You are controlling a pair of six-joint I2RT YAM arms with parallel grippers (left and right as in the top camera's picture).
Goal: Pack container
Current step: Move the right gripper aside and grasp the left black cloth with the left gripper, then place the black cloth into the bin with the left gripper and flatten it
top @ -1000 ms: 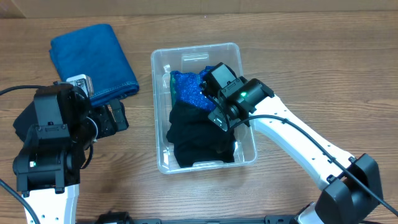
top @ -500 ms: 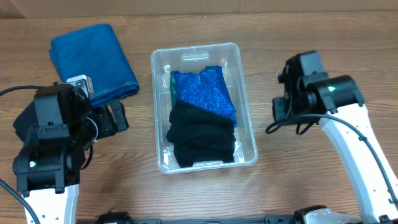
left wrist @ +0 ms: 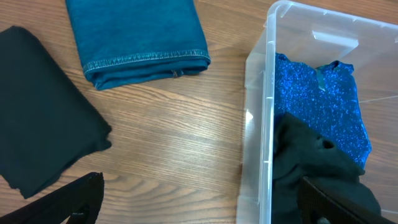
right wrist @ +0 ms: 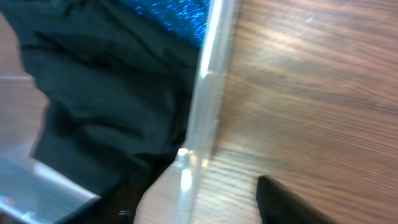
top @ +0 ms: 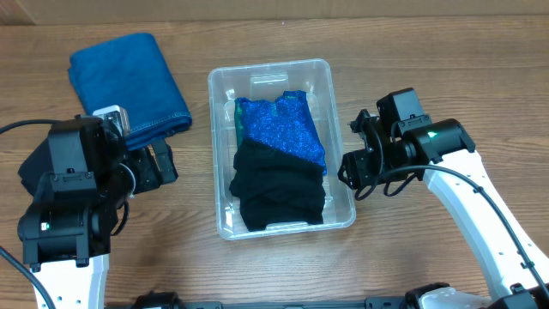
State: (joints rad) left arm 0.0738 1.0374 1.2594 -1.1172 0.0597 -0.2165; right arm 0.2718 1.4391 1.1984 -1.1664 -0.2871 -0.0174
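Note:
The clear plastic container (top: 218, 129) stands mid-table. It holds a sparkly blue garment (top: 281, 129) at the back and a black garment (top: 279, 190) at the front. My right gripper (top: 352, 172) is open and empty at the container's right wall. In the right wrist view its fingers (right wrist: 199, 208) sit either side of the wall (right wrist: 208, 81), with the black garment (right wrist: 106, 93) beyond. My left gripper (top: 163, 163) is open and empty left of the container. In the left wrist view its fingers (left wrist: 199, 205) span the left wall (left wrist: 256, 124).
A folded blue denim piece (top: 129, 81) lies at the back left, also in the left wrist view (left wrist: 137, 37). A black folded cloth (left wrist: 37, 118) lies left of my left gripper, partly under the left arm (top: 34, 167).
My right gripper has left the container, swung out to the right, then come back to the right wall. The blue garment stays in the bin. The left arm has not moved.

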